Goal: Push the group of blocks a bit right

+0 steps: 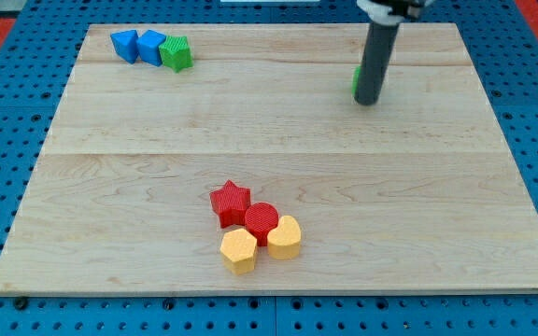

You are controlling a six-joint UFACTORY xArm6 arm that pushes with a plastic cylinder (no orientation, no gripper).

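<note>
A tight group of blocks lies at the view's lower middle: a red star [230, 202], a red cylinder [261, 221], a yellow hexagon [239, 250] and a yellow rounded block [285, 237], all touching. My rod comes down from the view's top right and my tip [367, 101] rests on the board far up and to the right of that group. A green block [356, 80] is mostly hidden behind the rod, touching or just beside it on its left.
At the view's top left two blue blocks [124, 44] [150, 46] and a green star [176, 53] sit together in a row. The wooden board [110, 187] lies on a blue perforated base.
</note>
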